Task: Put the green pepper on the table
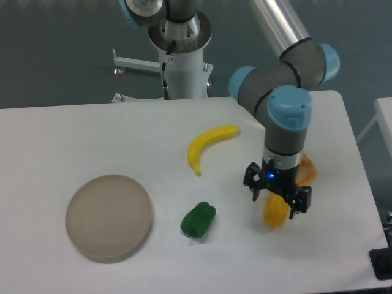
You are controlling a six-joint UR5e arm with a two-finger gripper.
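Large white table [73,135] spanning most of the frame, rounded corner at upper right. Robot arm [288,116] reaching down from the top centre toward the right half, grey links with light-blue joint caps. Round beige plate [109,216] at lower left, flat on the tabletop. Yellow banana [208,144] near the centre, curved, lying just left of the arm's wrist and apart from it. Gripper [278,201] at lower right, black, small blue light glowing on its body, fingers spread wide and pointing down, hanging over the yellow pepper [275,212]; whether the fingers touch that pepper cannot be told. Nothing seen clamped between the fingers. Green pepper [198,220] at lower centre, resting on the table on its side, glossy and dark, between the plate and the gripper, well apart from both and touching neither. Orange wedge-shaped item [308,171] at right, mostly hidden behind the wrist, only an edge showing just above and right of the yellow pepper.
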